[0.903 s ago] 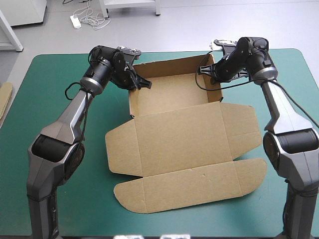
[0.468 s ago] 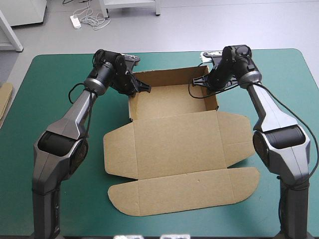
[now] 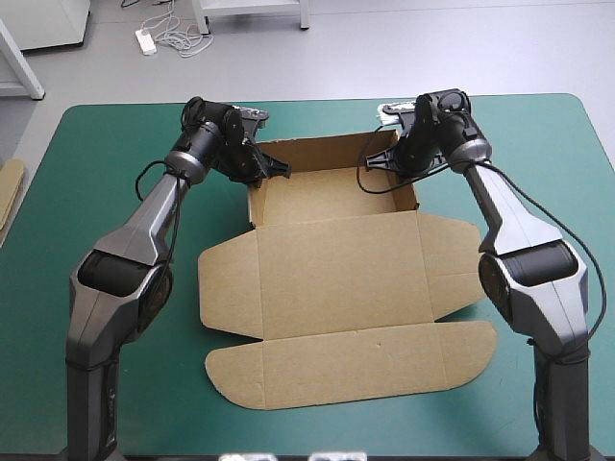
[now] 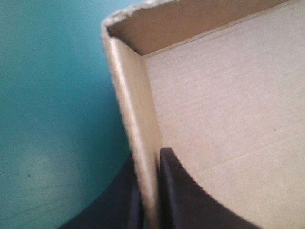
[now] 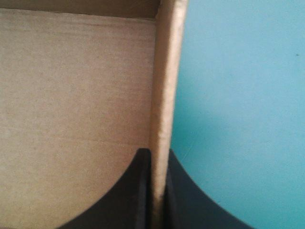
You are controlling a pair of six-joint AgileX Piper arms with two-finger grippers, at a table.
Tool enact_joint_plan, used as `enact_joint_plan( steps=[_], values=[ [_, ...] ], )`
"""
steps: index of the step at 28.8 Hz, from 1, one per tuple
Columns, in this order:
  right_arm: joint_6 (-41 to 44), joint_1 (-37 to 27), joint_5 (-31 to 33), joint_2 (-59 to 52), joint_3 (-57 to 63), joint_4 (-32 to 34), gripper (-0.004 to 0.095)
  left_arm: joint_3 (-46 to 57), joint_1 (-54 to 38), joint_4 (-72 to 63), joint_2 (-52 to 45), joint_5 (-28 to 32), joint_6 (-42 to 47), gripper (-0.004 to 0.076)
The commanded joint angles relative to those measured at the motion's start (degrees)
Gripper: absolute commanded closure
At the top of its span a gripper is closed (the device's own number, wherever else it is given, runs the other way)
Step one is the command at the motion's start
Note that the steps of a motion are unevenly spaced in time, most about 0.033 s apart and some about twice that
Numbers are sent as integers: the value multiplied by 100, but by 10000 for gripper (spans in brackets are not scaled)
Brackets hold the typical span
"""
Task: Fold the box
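The table (image 3: 127, 437), under its smooth teal-green cover, fills most of the high view. A strip of spare board (image 3: 9, 197) juts in at the frame's left edge. The box (image 3: 332, 197) sits mid-frame, its tray with raised walls in the upper centre. Its lid (image 3: 336, 279) lies flat toward the bottom, ending in a long round-cornered flap (image 3: 356, 363). The left gripper (image 3: 272, 172) pinches the tray's left wall (image 4: 136, 119), one black finger inside and one outside, all but closed on the board. The right gripper (image 3: 382, 158) clamps the right wall (image 5: 164, 86) the same way. The brown board is matte and faintly ribbed, with a ragged cut edge at the far corner.
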State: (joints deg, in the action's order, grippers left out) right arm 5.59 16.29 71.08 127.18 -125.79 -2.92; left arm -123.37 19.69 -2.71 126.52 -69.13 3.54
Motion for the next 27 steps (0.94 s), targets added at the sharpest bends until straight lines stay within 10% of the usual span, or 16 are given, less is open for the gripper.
enact_joint_plan(
  steps=[1,5,9,13,27],
  values=[
    [-139,127,-91,-195,-105,-249,908,-156,96,-254,-256,213,-244,733],
    [-160,127,-56,-206,-118,-197,731,-181,96,-240,-256,109,-257,682],
    [-136,127,-91,-320,-118,-112,454,-471,96,-187,-256,-56,-257,422],
    [-56,115,-133,-519,-231,72,391,-895,96,-225,-256,-104,-246,205],
    [-112,74,11,-1815,-626,379,399,-1125,106,56,-1533,-483,-252,282]
  ],
)
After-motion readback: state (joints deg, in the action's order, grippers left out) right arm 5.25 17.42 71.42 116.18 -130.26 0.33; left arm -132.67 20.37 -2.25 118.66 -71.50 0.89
